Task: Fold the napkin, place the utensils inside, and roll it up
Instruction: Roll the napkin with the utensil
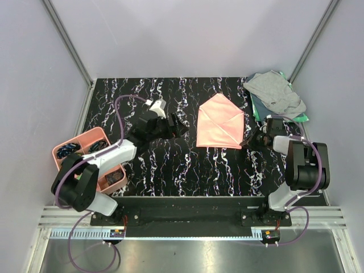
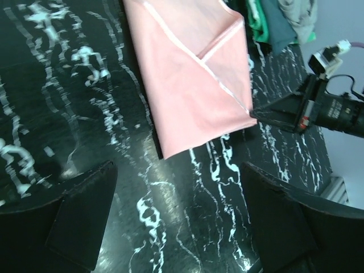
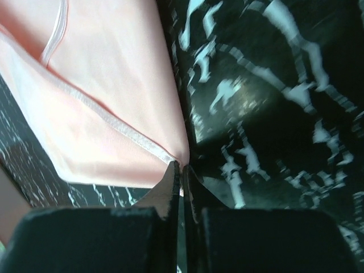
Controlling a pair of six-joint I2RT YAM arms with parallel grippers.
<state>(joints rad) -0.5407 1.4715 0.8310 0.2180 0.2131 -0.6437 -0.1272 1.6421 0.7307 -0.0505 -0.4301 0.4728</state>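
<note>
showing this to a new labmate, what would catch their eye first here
The napkin, salmon-pink and folded like an envelope, stands out against the black marbled table. The right gripper pinches a corner on its right side, while the left gripper hangs open to its left. A pink tray sits at the table's left edge.

The left arm (image 1: 111,154) and right arm (image 1: 304,165) share black joint housings and white links. Purple cables (image 1: 118,111) loop along each. The pincer fingers (image 2: 79,219) are matte black wedges tapering to tips.

Plain salmon-pink napkin (image 1: 219,122), black white-veined table (image 1: 170,165), grey cloth (image 1: 276,94), green cloth (image 1: 300,119).
</note>
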